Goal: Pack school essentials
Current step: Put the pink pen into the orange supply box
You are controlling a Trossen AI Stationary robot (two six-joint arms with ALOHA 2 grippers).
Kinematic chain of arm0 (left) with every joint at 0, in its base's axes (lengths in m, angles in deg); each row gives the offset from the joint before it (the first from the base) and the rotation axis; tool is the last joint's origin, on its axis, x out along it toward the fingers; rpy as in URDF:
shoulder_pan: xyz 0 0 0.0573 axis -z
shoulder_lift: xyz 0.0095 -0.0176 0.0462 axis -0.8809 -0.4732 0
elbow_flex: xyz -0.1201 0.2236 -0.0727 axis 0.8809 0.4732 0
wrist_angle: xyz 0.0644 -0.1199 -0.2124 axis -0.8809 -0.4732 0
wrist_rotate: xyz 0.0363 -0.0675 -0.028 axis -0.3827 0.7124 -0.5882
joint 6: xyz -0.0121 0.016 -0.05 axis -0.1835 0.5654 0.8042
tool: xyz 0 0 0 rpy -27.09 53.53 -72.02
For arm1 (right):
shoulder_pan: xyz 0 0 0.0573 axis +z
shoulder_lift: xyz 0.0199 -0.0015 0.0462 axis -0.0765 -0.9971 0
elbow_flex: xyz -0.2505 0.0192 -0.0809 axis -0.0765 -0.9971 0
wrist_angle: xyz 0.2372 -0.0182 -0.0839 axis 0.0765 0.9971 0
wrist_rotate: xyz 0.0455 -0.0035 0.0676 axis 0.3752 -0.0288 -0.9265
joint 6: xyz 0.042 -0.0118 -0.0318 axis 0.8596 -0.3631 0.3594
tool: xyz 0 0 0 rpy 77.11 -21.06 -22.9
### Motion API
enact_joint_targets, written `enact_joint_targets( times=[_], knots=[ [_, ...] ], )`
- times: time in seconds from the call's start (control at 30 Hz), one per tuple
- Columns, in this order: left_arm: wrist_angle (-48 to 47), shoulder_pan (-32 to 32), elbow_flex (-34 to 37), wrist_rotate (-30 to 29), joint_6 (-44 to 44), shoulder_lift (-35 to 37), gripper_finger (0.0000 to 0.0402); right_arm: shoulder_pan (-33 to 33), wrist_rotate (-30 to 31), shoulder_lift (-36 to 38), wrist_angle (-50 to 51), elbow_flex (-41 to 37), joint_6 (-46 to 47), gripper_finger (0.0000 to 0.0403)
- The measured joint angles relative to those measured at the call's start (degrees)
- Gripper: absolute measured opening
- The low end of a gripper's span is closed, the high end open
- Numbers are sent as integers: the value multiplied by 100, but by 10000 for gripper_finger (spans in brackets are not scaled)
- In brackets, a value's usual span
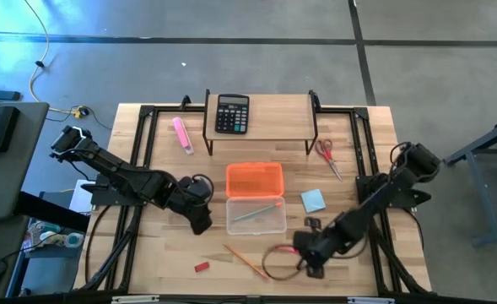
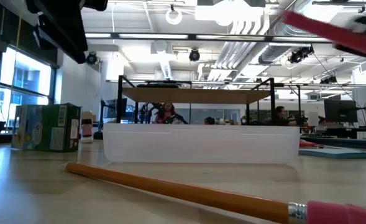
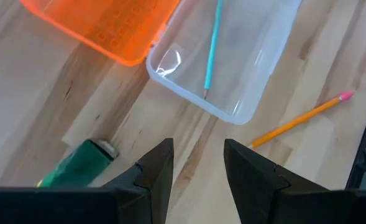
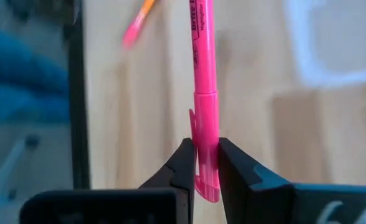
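Note:
A clear box (image 1: 255, 215) sits mid-table with a green pencil (image 3: 212, 46) lying in it; its orange lid (image 1: 254, 179) lies just beyond. My right gripper (image 1: 311, 257) hovers near the front right, shut on a pink highlighter pen (image 4: 205, 74), which also shows high up in the low view (image 2: 322, 31). My left gripper (image 3: 198, 165) stands open over bare wood left of the box, with a green piece (image 3: 77, 167) lying beside it. An orange pencil (image 1: 244, 260) and a tiny red eraser (image 1: 201, 267) lie near the front edge. My right gripper pinches the pen's capped end (image 4: 205, 146), by the clip, between its two fingers. The fingers slant down, and the pen runs on forward from the fingertips in line with them. It is lifted clear of the table and tilted.
A light-blue notepad (image 1: 313, 200) and red-handled scissors (image 1: 329, 156) lie to the box's right. Across the back stands a wooden shelf (image 1: 261, 118) carrying a black calculator (image 1: 232, 113), with a pink marker (image 1: 181, 133) to its left. Black frame rails run along both table sides.

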Motion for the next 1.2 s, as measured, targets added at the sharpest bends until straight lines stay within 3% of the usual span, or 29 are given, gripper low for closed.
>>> enact_joint_targets(
  times=[0.27,0.6,0.8,1.2],
  knots=[
    [63,-4,0,-83,-679,0,131,-1107,633,0,-266,235,-354,32],
    [68,-4,0,-83,-996,0,131,-2216,508,-2,-1001,235,-853,33],
    [75,-4,0,-83,-885,0,131,-2443,5,-219,-1031,237,-1749,34],
    [189,-4,0,146,-642,2,131,-2453,-230,-763,-716,237,-3576,34]
  ],
)
